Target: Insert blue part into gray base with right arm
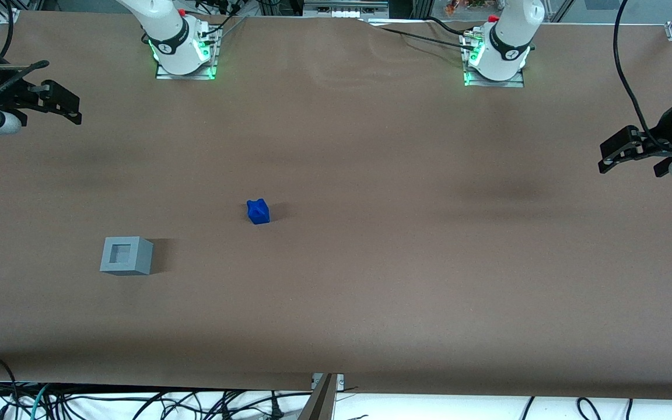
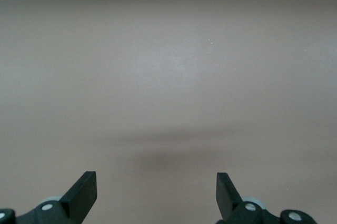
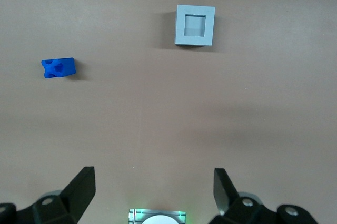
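Note:
The blue part [image 1: 258, 211] lies on the brown table near its middle, also seen from the wrist as the blue part [image 3: 59, 68]. The gray base [image 1: 126, 255] stands nearer to the front camera and more toward the working arm's end, its square recess facing up; from the wrist it is the gray base [image 3: 195, 25]. My right gripper [image 1: 70, 111] hangs high above the table at the working arm's end, well apart from both objects. In the wrist view the gripper [image 3: 154, 187] is open with nothing between its fingers.
The brown table [image 1: 371, 262] carries only these two objects. Both arm bases [image 1: 181, 49] [image 1: 496, 55] stand at the table edge farthest from the front camera. Cables hang along the near edge. The parked arm's gripper [image 1: 627, 149] hovers at its own end.

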